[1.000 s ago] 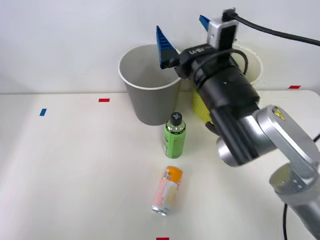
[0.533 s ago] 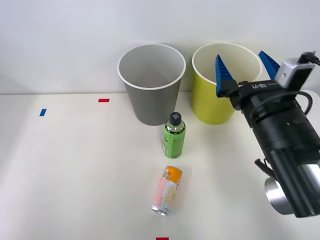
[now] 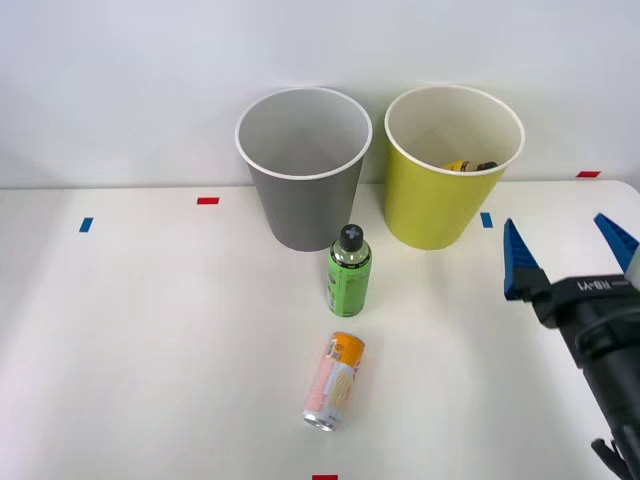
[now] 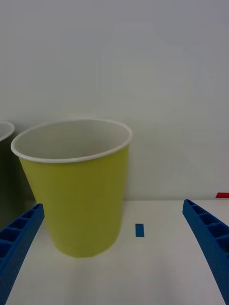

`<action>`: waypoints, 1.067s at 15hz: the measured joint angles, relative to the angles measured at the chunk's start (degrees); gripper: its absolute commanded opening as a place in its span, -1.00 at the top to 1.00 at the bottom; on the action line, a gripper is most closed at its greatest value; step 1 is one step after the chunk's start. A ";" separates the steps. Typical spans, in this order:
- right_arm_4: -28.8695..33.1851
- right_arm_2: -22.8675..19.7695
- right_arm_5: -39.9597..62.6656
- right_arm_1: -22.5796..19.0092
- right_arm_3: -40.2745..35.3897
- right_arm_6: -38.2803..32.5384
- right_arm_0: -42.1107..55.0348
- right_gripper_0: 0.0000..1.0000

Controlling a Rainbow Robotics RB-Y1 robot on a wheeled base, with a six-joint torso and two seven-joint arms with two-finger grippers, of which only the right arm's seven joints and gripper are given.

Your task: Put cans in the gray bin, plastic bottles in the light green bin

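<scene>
Smooth white table (image 3: pixel 150 330), tapered lime light green bin (image 3: pixel 445 190), ribbed blue end effector (image 3: pixel 570 250) spread open, empty.

gray bin (image 3: pixel 303 190), lime bin (image 3: pixel 440 195), green bottle (image 3: pixel 349 275)

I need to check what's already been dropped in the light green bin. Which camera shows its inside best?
The front view: it looks down into the light green bin, where a yellowish bottle lies near the far wall. The right wrist view sees the bin from the side, mostly outer wall and rim, contents hidden.
</scene>
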 measured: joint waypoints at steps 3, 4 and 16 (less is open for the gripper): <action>1.29 -2.20 -3.02 3.08 -0.04 -0.18 7.29 -1.00; 2.84 -2.60 -3.72 4.28 -0.02 -0.13 9.18 -1.00; 8.38 -7.30 -13.67 17.82 2.48 1.05 18.49 -1.00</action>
